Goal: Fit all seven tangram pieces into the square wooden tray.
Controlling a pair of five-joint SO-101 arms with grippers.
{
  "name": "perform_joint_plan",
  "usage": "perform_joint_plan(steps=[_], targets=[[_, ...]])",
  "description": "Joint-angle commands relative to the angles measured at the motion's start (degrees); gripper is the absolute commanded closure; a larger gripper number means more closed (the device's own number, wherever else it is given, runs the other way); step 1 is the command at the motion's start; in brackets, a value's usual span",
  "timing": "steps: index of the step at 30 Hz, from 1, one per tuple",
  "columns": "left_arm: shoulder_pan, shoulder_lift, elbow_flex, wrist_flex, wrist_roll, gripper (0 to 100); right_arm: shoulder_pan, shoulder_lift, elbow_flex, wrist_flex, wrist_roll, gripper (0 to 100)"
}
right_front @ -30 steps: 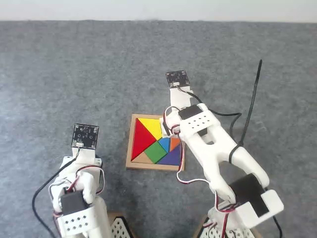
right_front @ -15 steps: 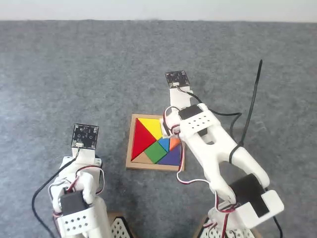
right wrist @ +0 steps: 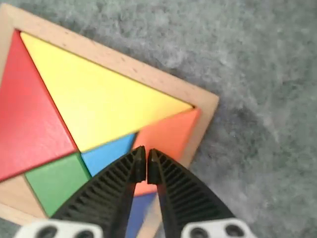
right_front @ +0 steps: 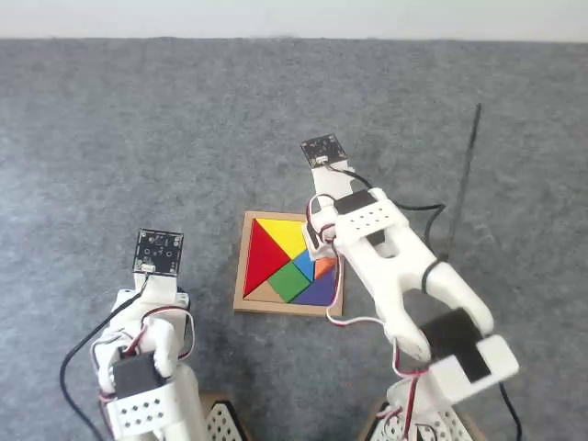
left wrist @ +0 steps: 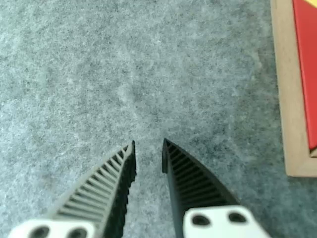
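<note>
This looks like a robotics lab or hobbyist test bench. Two white plastic arms, the left arm (right_front: 147,377) and the right arm (right_front: 395,271), stand side by side at the near edge of the surface (right_front: 138,119). Bare wires (right_front: 337,289) loop along their joints, and perforated base plates (right_front: 223,421) sit under them. Each wrist carries an uncased circuit board, one on the left (right_front: 158,251) and one on the right (right_front: 321,151). Plain grey felt-like matting covers the surface and ends at a pale strip (right_front: 294,18) on the far side. A thin black cable or tie end sticks out from the right arm. A wooden tray (right_front: 241,276) of coloured pieces (right_front: 266,253) lies between the arms.
</note>
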Motion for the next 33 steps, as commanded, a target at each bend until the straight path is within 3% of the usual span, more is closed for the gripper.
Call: perform_joint_plan(steps=[1, 7, 13, 16, 24, 29, 33], targets=[[0.18, -0.62, -0.48, 0.35, 0.44, 91, -0.13, 2.59, -5.19, 4.09, 0.09, 95.9], [0.18, -0.62, -0.48, 0.35, 0.44, 91, -0.84, -4.97, -7.91, 12.09, 0.79, 99.0], [0.18, -0.62, -0.48, 0.35, 0.44, 91, -0.13, -19.91, 0.62, 8.75, 6.42, 99.0], [0.18, -0.62, -0.48, 0.35, 0.44, 91, 1.89, -23.96, 6.77, 1.71, 6.42, 98.6], [0.18, -0.62, -0.48, 0.35, 0.44, 91, 2.33, -9.98, 8.35, -5.58, 6.15, 98.6], [0.18, -0.62, -0.48, 0.35, 0.44, 91, -2.77, 0.22, 0.44, 0.31, 6.42, 99.0], [0.18, -0.62, -0.48, 0.35, 0.44, 91, -4.26, 0.04, -2.73, 4.88, 6.42, 99.0]])
